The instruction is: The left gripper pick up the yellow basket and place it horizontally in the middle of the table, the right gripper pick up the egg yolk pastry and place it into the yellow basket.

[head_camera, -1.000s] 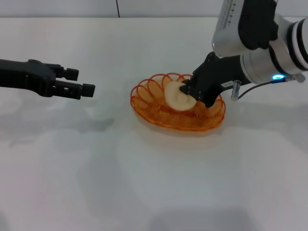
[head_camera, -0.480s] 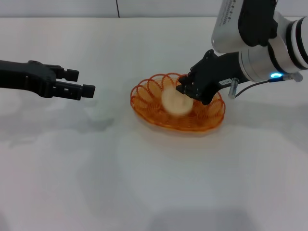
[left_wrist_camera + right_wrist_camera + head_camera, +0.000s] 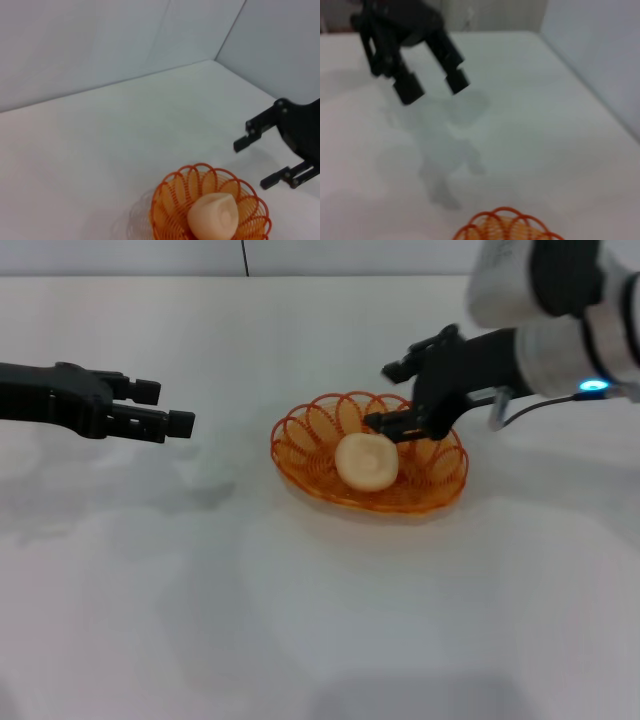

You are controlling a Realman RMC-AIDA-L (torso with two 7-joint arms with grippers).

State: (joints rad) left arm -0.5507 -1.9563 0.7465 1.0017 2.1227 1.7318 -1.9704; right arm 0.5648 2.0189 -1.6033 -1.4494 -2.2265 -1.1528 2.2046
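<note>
The orange basket [image 3: 308, 432] lies flat near the middle of the white table [image 3: 320, 620]. The egg yolk pastry [image 3: 366, 461] rests inside it, free of any gripper. My right gripper [image 3: 385, 395], on the arm with the white-silver segment and lit ring, is open and empty just above the basket's far right rim. My left gripper [image 3: 170, 407], all black, is open and empty at the left, well apart from the basket. The left wrist view shows the basket [image 3: 170, 196], the pastry [image 3: 214, 217] and the right gripper [image 3: 253, 164]. The right wrist view shows the left gripper [image 3: 434, 88] and the basket's rim [image 3: 505, 226].
A grey wall [image 3: 120, 255] with a vertical seam runs along the table's far edge. Nothing else stands on the table in these views.
My right gripper opened and let go of the pastry. The pastry dropped and settled in the basket. The left arm stayed still.
</note>
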